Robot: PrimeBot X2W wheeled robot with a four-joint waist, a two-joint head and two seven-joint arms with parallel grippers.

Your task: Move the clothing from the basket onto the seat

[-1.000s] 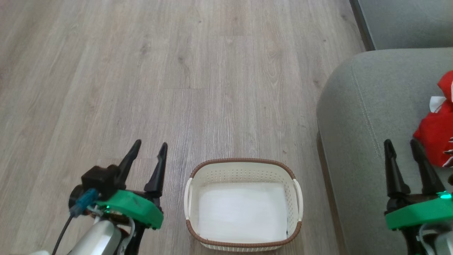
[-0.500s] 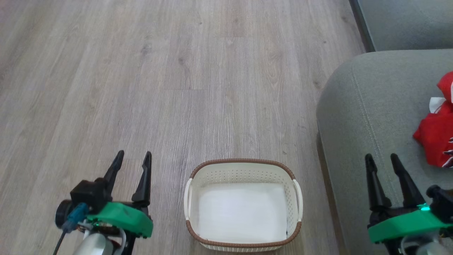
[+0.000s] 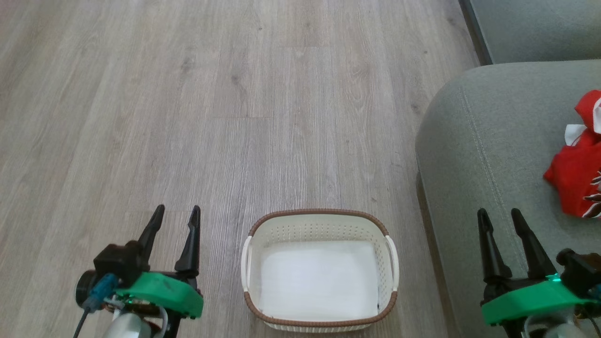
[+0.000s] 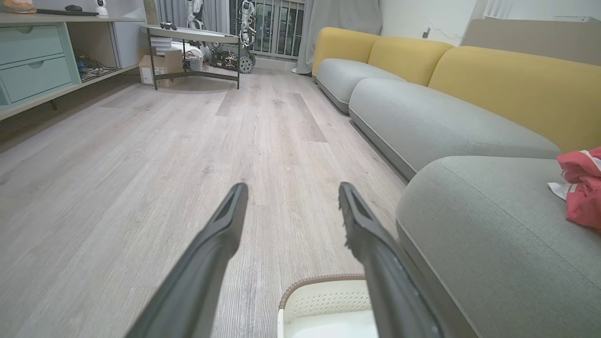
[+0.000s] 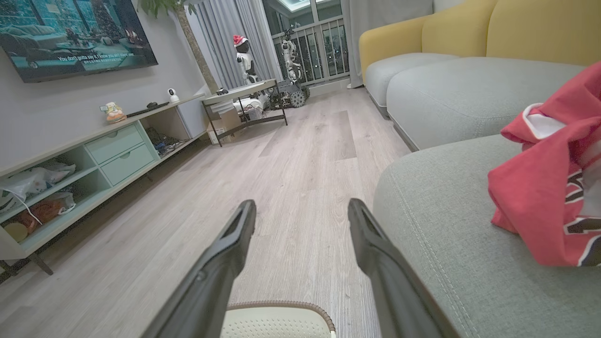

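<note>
Flanking the basket (image 3: pixel 319 212) on the pale wood floor (image 3: pixel 235 117), both arms sit low with their fingers pointing forward. The left end effector (image 3: pixel 177 209) has its fingers parted and grips nothing. The right end effector (image 3: pixel 498 212), likewise parted, hangs over the front edge of the seat (image 3: pixel 488 141). The clothing (image 3: pixel 575 183) lies crumpled on the seat, well apart from the basket.

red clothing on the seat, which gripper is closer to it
Right. The right gripper hovers over the seat near the clothing; the left gripper is over the floor, to the left of the basket.
</note>
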